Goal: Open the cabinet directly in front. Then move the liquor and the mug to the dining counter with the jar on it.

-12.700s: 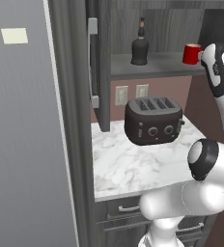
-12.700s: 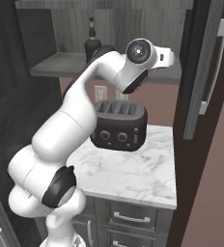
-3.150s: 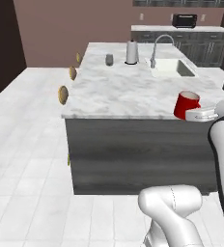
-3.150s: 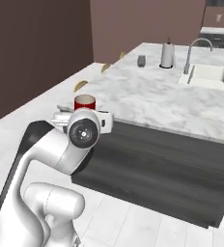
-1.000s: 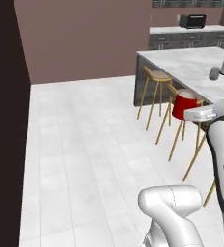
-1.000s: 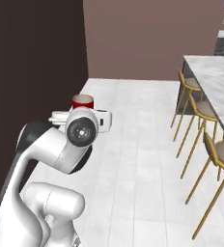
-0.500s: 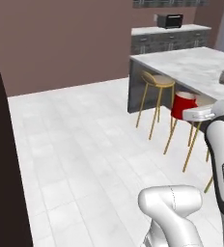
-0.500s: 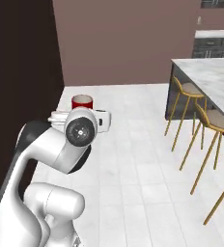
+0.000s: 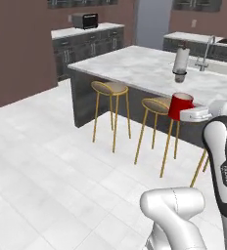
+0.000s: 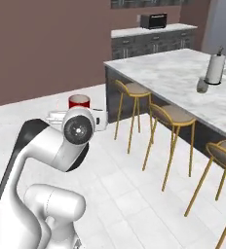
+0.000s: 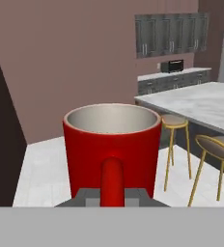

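Left base view: red mug [image 9: 180, 106] upright, carried at the gripper [image 9: 194, 114], just short of the dining counter [image 9: 140, 66] edge, above the yellow-legged stools [image 9: 109, 89]. Jar [image 9: 179, 75] on the counter beside the paper towel roll [image 9: 181, 58], near the faucet [image 9: 204, 53].

Right base view: mug [image 10: 79, 103] left of the counter [image 10: 173, 73], well apart from it; jar [image 10: 201, 85] at the roll's [image 10: 214, 68] foot.

Hand view: fingers [image 11: 87, 197] clamped narrowly on the handle of the mug [image 11: 112, 147], rim up; counter [image 11: 196, 102] to its right.
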